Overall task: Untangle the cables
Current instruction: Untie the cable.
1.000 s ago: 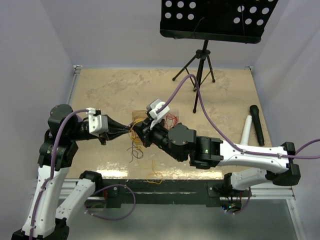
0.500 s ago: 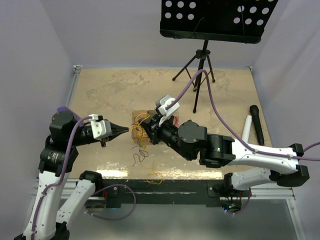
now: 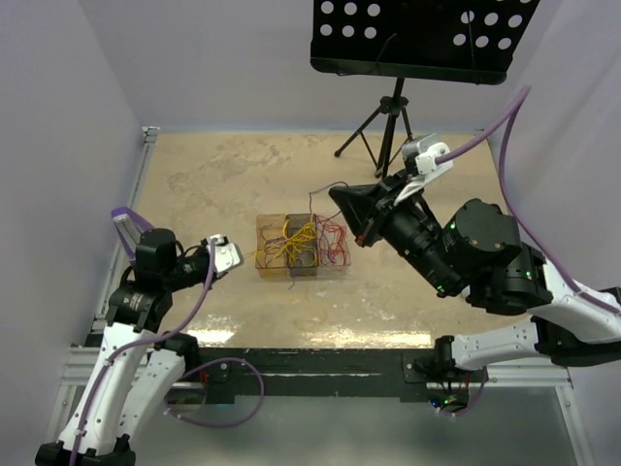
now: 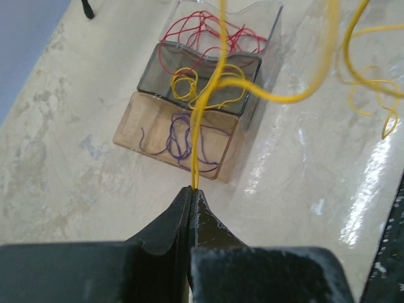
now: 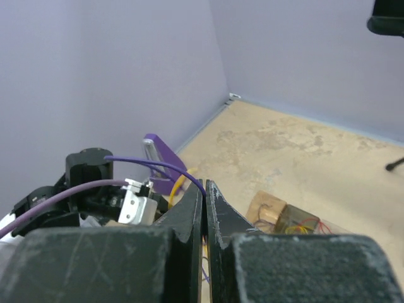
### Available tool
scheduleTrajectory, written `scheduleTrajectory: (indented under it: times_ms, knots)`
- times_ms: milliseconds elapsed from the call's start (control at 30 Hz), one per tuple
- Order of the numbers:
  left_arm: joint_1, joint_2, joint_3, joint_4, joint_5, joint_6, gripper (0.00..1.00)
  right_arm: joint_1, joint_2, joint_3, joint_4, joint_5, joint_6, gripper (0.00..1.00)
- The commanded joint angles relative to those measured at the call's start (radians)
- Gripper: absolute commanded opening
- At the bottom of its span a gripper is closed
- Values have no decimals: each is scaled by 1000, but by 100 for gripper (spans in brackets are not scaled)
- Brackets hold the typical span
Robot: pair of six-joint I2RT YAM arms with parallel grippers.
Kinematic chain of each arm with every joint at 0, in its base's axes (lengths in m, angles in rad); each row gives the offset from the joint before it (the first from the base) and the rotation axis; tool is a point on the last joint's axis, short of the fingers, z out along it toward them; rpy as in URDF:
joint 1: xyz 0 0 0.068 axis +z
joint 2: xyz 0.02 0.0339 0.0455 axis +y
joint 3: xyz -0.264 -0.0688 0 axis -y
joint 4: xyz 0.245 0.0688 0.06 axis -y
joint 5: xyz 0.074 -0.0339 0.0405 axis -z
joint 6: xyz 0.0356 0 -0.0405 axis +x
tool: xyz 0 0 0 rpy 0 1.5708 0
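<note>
While the left gripper (image 4: pixel 192 189) is pinching a yellow cable (image 4: pixel 195 151) between pressed-together fingers at the lower centre of the left wrist view, that cable is rising over three small boxes on the table (image 4: pixel 76 95); the clear box (image 4: pixel 271 19) is holding red cables (image 4: pixel 189 25); the grey box (image 4: pixel 151 79) is holding yellow loops (image 4: pixel 186 85); the amber box (image 4: pixel 129 126) is holding purple loops (image 4: pixel 178 136); another yellow cable (image 4: pixel 372 95) is lying at right; the right gripper (image 5: pixel 204 189) is clamping shut on a purple cable (image 5: pixel 158 164), raised off the table.
</note>
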Motion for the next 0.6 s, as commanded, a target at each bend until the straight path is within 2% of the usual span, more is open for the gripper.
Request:
scheduleTrajectory:
  times_ms: [0, 200, 333, 433, 567]
  knots:
    - [5, -12, -61, 32, -127, 138, 0, 0, 14, 115, -145, 131, -3, 0]
    - [5, -21, -237, -17, -334, 385, 0, 0, -30, 265, -136, 241, -24, 0]
    - [5, -99, -299, -27, -334, 457, 0, 0, -33, 320, -112, 315, -52, 0]
    - [5, -103, -312, -40, -351, 489, 0, 0, -42, 353, -78, 349, -56, 0]
    - [5, -84, -302, -58, -356, 498, 0, 0, -69, 337, -10, 268, -61, 0]
